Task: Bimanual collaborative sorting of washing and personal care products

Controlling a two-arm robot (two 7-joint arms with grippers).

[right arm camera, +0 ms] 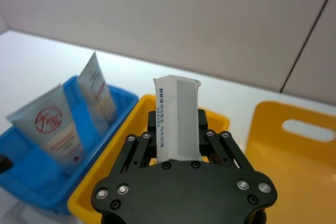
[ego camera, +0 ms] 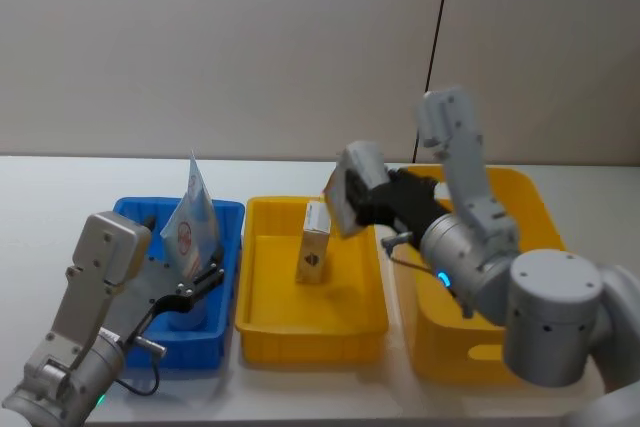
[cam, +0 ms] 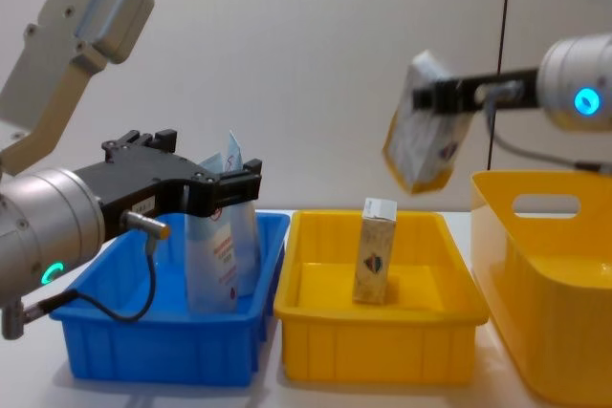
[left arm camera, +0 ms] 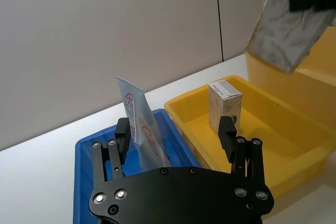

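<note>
Two light-blue pouches [right arm camera: 58, 129] [right arm camera: 97, 90] with red print stand in the blue bin [ego camera: 228, 213]. My left gripper [left arm camera: 175, 127] hovers open at that bin, its fingers set wide on either side of one pouch [left arm camera: 139, 116] without pressing it. A beige carton [ego camera: 314, 242] stands upright in the middle yellow bin [ego camera: 310, 339]. My right gripper [ego camera: 368, 197] is shut on a second carton [cam: 421, 140], tilted and held in the air above the far right corner of the middle bin.
A taller yellow bin [cam: 545, 236] with a handle slot stands at the right, under my right arm. The three bins sit side by side on a white table [ego camera: 60, 187] with a grey wall behind.
</note>
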